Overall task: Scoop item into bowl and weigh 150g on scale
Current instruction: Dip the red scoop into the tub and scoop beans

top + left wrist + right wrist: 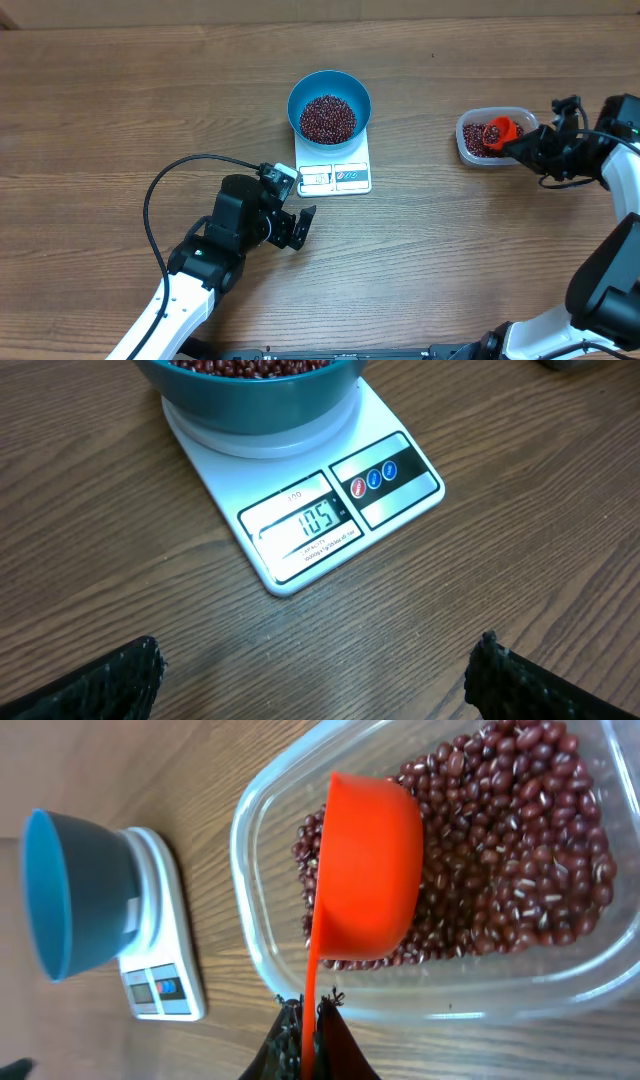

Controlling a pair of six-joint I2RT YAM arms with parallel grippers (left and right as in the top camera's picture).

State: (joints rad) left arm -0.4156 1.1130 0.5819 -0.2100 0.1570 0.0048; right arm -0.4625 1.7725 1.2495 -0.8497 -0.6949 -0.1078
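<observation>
**Right gripper** (310, 1038): jaws clamped on the thin handle of an orange scoop (365, 870). The scoop's cup lies over the red-brown beans (520, 850) inside the clear plastic tub (245, 860) (only its outer shell shows, so any load is hidden).

**Left gripper** (315, 685): fingers spread wide and empty, hanging above the wooden table (100, 510) just in front of the white scale (225, 485).

The blue bowl (296, 98) stands on the scale, part-filled with beans, and the display reads 105. Tub and scale are well apart.
</observation>
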